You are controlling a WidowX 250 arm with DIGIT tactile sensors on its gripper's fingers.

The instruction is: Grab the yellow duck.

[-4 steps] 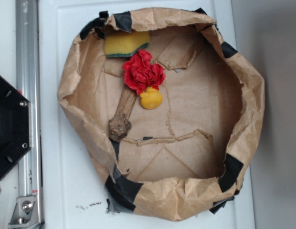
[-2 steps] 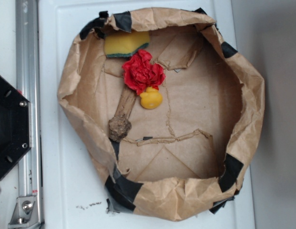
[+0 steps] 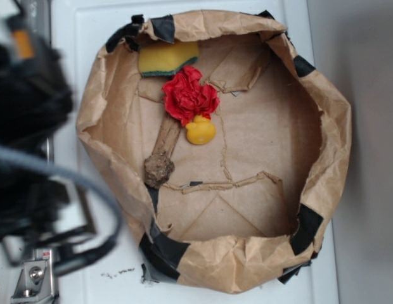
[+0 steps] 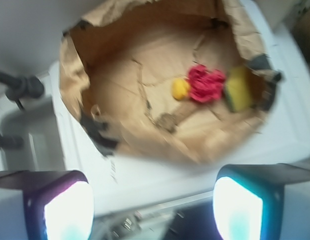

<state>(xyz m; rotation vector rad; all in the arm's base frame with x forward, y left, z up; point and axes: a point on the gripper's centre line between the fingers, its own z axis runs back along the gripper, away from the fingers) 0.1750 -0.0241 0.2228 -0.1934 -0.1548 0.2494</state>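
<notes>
Now the gripper [image 4: 154,202] hangs wide open and empty outside the paper bowl [image 3: 339,126], over the white table [image 3: 89,253]. Inside, the yellow duck [image 3: 200,131] sits touching the red paper flower [image 3: 189,96], with the yellow sponge [image 3: 167,58] beyond against the bowl's wall.

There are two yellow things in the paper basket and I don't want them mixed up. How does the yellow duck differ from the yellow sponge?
The yellow duck is small, rounded and glossy with an orange patch; the yellow sponge is larger, flat and rectangular with a dark green layer. The duck sits near the middle, touching the red paper flower; the sponge lies at the paper basket wall, on the flower's other side. Both are yellow, and nothing is gripping either.
</notes>
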